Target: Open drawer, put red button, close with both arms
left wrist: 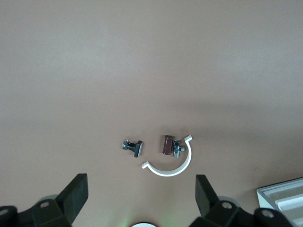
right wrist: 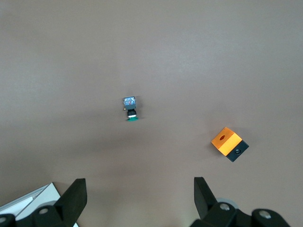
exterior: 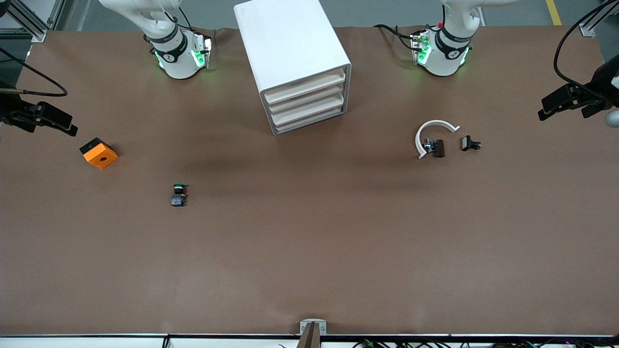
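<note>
**Cabinet.** The white cabinet (exterior: pixel 289 41) stands in the upper middle of the front view, between the two arm bases. Its three drawer fronts face the camera at a slant. Every drawer (exterior: pixel 305 99) is shut, so the opening step is judged not yet begun.

**Grippers.** The left gripper (left wrist: pixel 140 183) hangs high over the table at the left arm's end. Its fingers are spread wide and nothing is between them. The right gripper (right wrist: pixel 139 183) hangs likewise over the right arm's end, wide and empty. Both look straight down, a posture that appears chosen for surveying the table rather than reaching.

**Red button.** No clearly red-capped button can be confirmed. The nearest candidate is a small dark reddish piece (exterior: pixel 438 148) with a metal end. It lies inside the white ring clip (exterior: pixel 434 131) in the upper part of the frame, toward the left arm's end. In the left wrist view it lies on the table well below the spread fingers.

**Other items.**
- A black part (exterior: pixel 470 143) lies just beside the clip.
- The green button (exterior: pixel 179 194) lies mid-frame toward the right arm's end.
- The orange block (exterior: pixel 99 153) lies closer still to that end.
</note>
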